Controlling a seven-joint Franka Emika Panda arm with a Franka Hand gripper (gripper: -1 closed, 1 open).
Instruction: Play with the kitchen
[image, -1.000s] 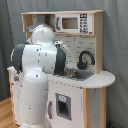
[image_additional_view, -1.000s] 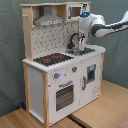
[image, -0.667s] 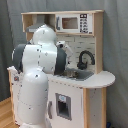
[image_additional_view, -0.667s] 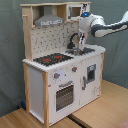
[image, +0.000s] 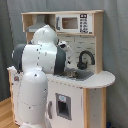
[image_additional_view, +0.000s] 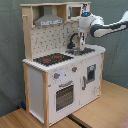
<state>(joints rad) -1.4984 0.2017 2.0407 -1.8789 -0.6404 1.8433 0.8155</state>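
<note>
White toy kitchen (image_additional_view: 60, 75) filled the frame centre; the gripper (image_additional_view: 79, 44) hung over its sink (image_additional_view: 82, 51) beside the black faucet (image_additional_view: 75, 39). Finger opening could not be determined.

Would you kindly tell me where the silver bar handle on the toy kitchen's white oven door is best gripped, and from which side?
Grip the silver bar handle at its middle, coming straight at the front of the white oven door. In the second exterior view the bar runs level across the door's top edge, so fingers closing above and below it should likely seat well. The front of the white and light-wood toy kitchen looks unobstructed there.
</note>
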